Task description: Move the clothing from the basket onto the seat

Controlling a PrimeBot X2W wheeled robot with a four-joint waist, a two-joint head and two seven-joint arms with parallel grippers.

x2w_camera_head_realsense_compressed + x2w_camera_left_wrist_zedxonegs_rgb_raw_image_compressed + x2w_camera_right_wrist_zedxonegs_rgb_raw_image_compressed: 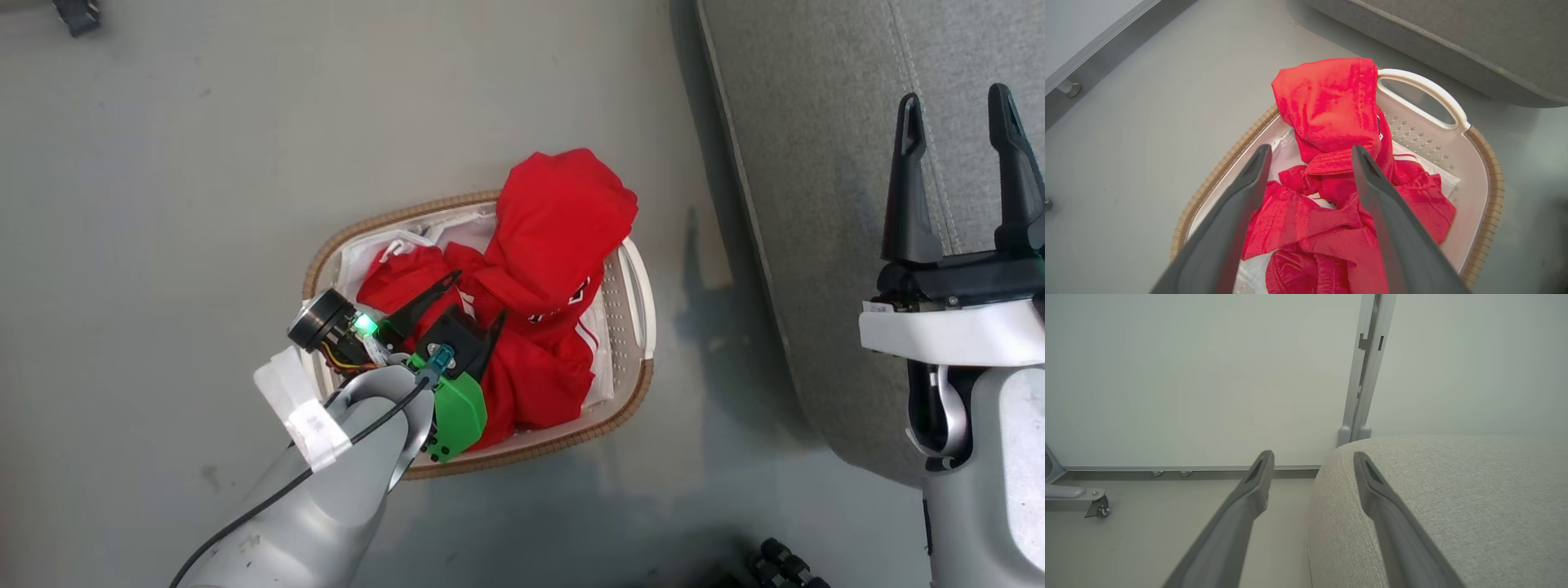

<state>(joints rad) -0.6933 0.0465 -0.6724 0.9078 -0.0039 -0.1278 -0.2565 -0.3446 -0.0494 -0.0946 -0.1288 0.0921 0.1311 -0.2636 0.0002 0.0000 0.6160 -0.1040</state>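
Clothing (555, 220) lay heaped inside the basket (633, 318), one red fold rising above its rim. Left jaws stood spread wide over the basket, the heap lying between and just beyond their tips. Right jaws, also parted and empty, hung well apart from the basket, over the seat (816, 163).

the left forearm (326, 490) rises from the lower left of the head view, bent at the wrist so the left hand (480, 296) tips downward, its two dark fingers spread wide. the right hand (956, 96) points up that view at the right edge, fingers parted, on a pale wrist.
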